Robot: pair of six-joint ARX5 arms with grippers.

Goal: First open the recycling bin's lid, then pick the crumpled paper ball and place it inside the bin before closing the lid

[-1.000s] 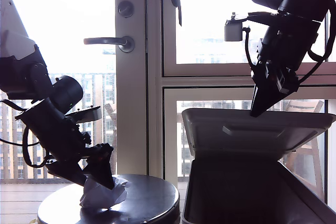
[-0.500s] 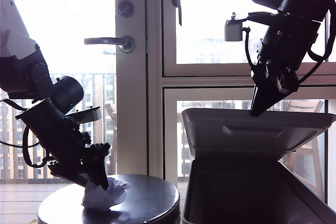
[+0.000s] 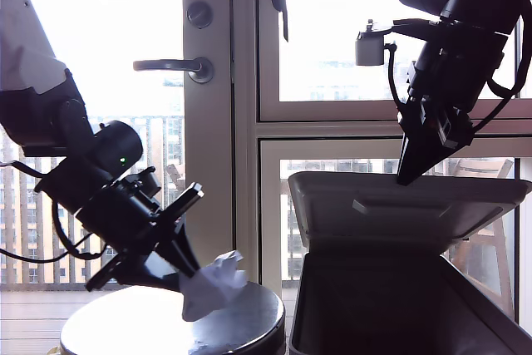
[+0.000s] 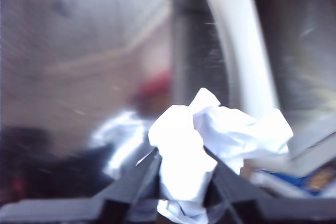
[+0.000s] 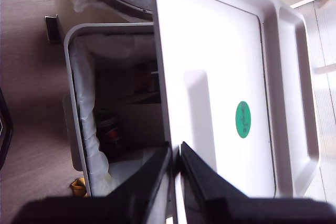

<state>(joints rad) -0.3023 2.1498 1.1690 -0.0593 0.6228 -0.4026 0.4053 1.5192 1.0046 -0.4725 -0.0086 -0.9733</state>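
The crumpled paper ball (image 3: 213, 282) (image 4: 210, 132) is white and creased. It hangs just above the round table, and my first gripper (image 3: 196, 275) (image 4: 181, 157) is shut on it. The grey recycling bin (image 3: 374, 309) (image 5: 69, 72) stands open at the exterior view's right. Its lid (image 3: 399, 205) (image 5: 210, 77) is raised and tilted over the opening. My second gripper (image 3: 407, 174) (image 5: 176, 150) is shut on the lid's edge from above. The second wrist view shows a white liner and some items inside the bin.
A round dark table (image 3: 245, 322) stands at the exterior view's lower left, close beside the bin. Behind both are a door with a lever handle (image 3: 170, 65) and bright windows. A green round sticker (image 5: 243, 119) marks the lid.
My first gripper has lifted the paper ball off the table and carried it toward the exterior view's right, nearer the bin. The second gripper and the lid have not moved.
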